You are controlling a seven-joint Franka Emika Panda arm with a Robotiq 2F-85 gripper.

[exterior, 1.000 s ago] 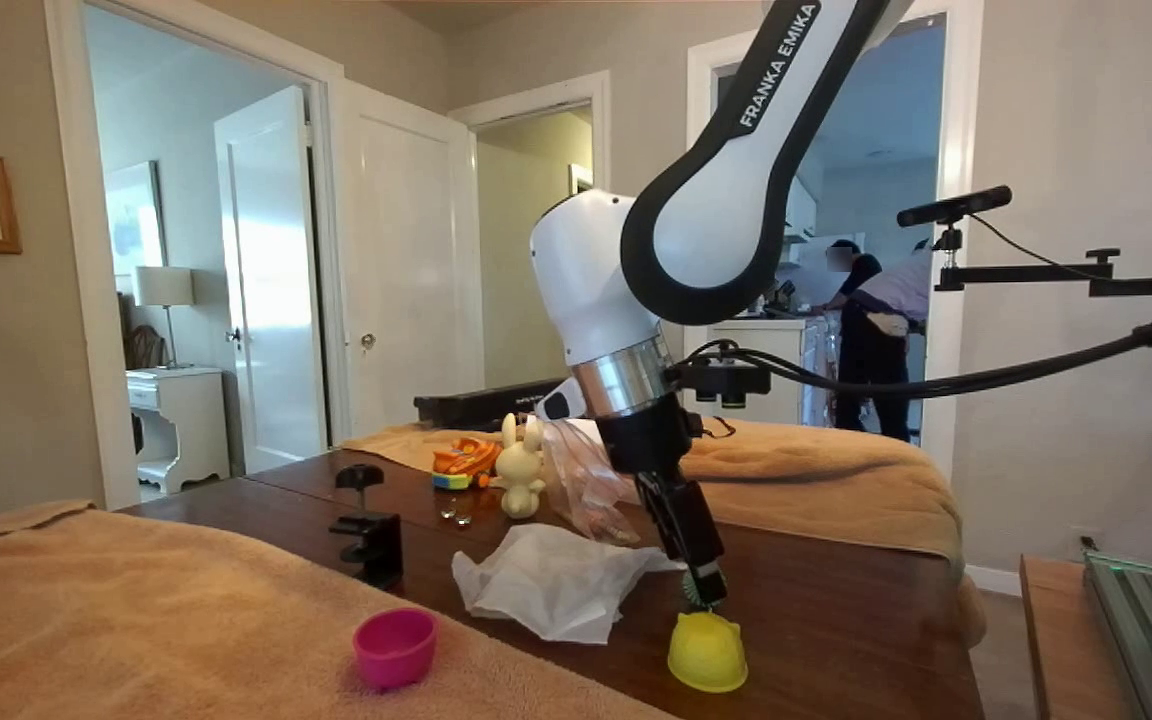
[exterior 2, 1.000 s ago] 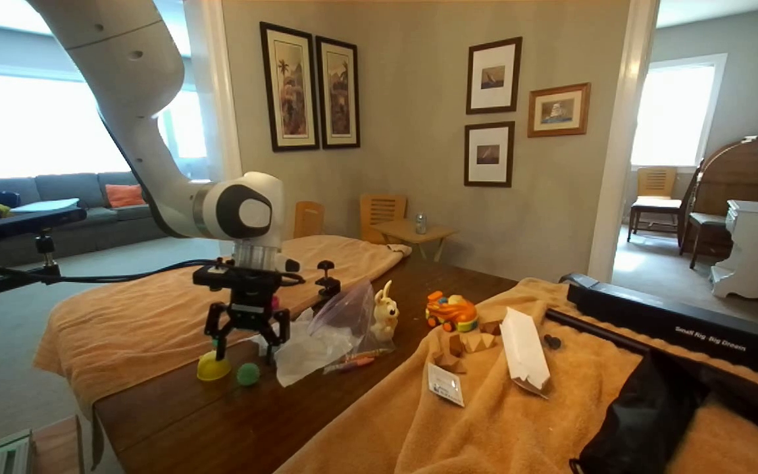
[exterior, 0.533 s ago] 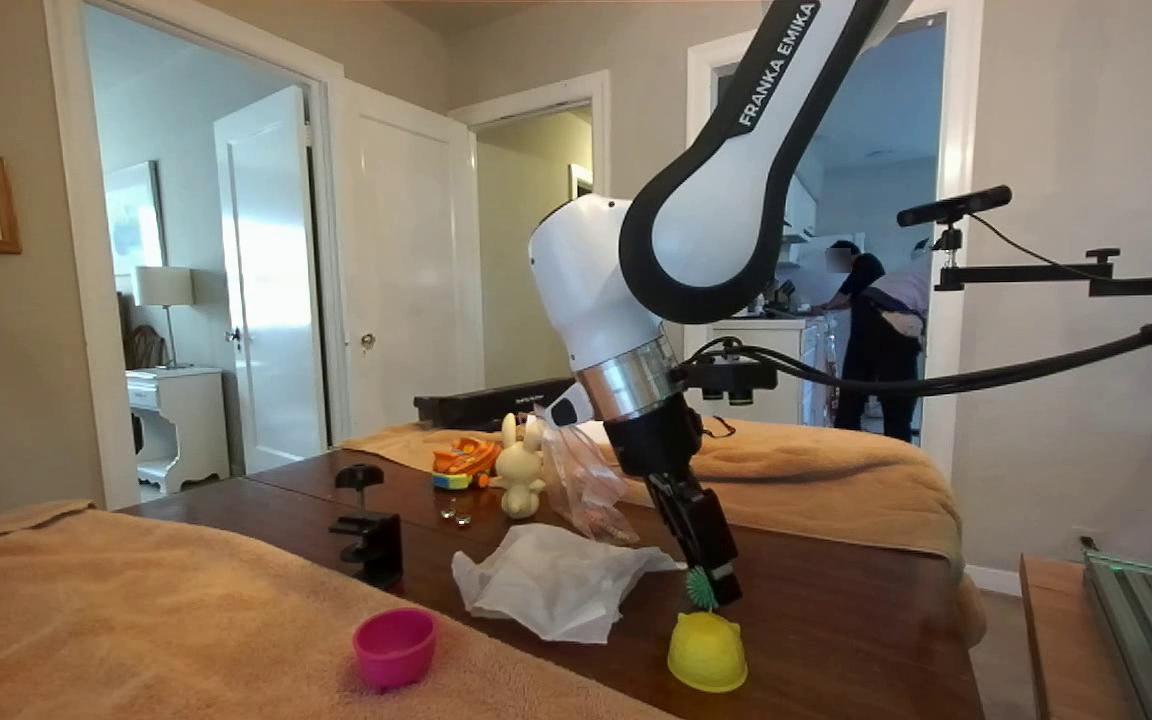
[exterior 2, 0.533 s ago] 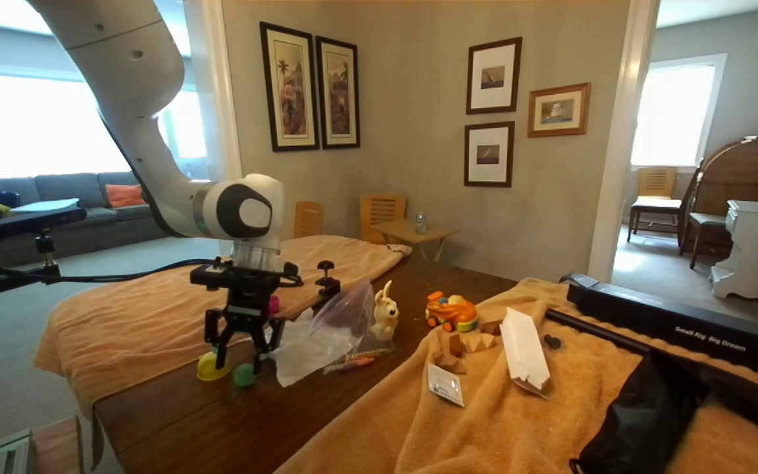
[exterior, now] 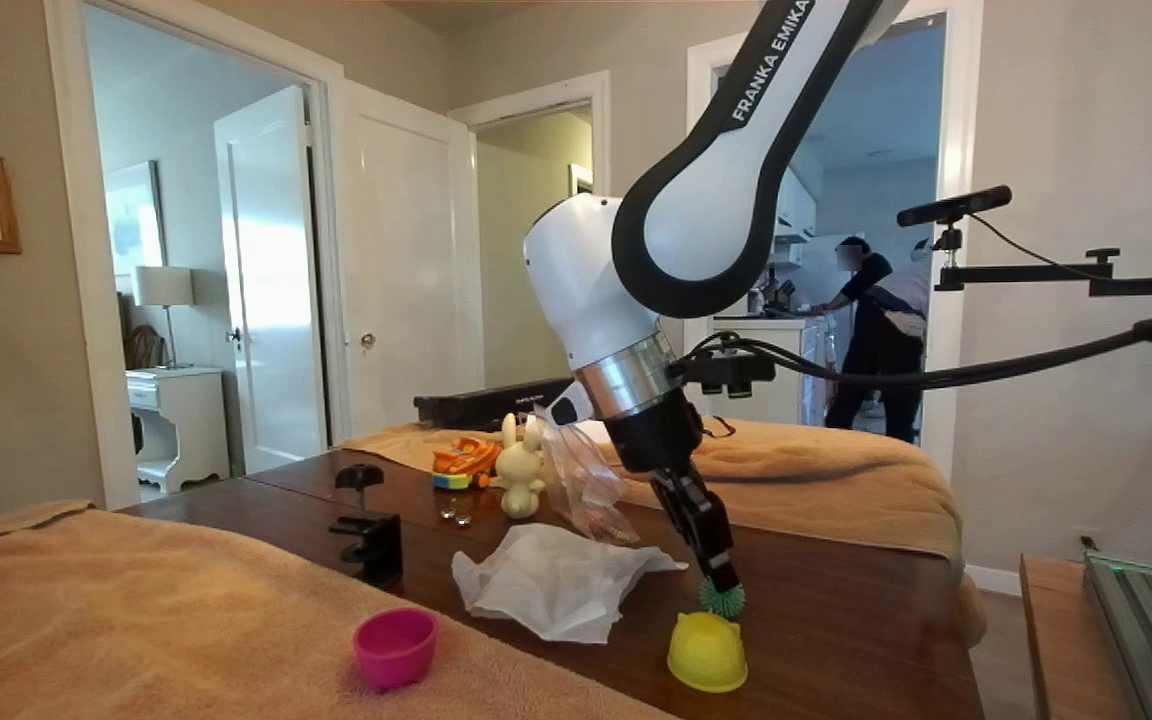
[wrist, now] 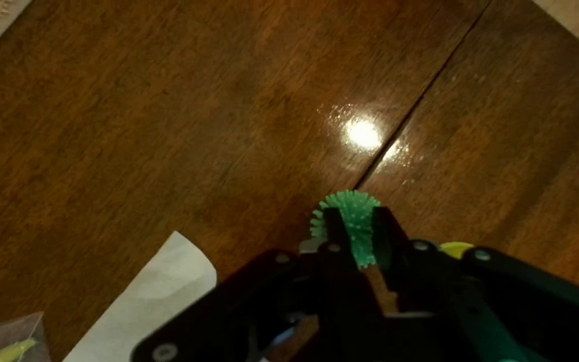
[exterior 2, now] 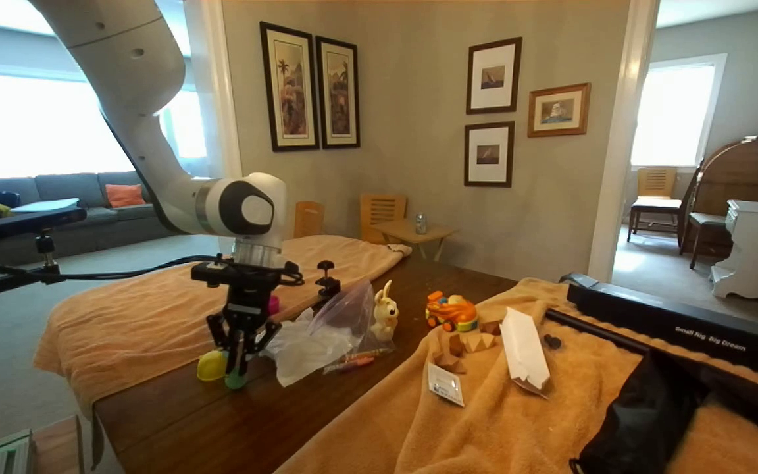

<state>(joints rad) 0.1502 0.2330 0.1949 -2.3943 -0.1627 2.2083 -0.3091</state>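
Green ball (exterior: 722,600), black pincer (wrist: 357,217), yellow cup (exterior: 707,654)
Dark brown counter (wrist: 169,130) with streaky wood grain, pink bowl (exterior: 395,650), plain peach towel (exterior: 136,610), white paper (exterior: 558,582), cream rabbit (exterior: 519,470), toy car (exterior 2: 453,312) in orange and yellow

Tool (exterior 2: 237,369) points down, pinched on green ball (exterior 2: 235,381), low at brown wooden surface (exterior 2: 181,428). Yellow dome-shaped piece (exterior 2: 210,366) just beside ball. Crumpled white paper (exterior 2: 305,355) near tool; clear plastic bag (exterior 2: 343,316) next to paper. Cream rabbit figure (exterior 2: 386,315) right by bag. Orange toy vehicle (exterior 2: 453,313) near rumpled orange towel (exterior 2: 484,428). White box (exterior 2: 525,352) lying on towel; black clamp (exterior 2: 328,280) upright behind bag.
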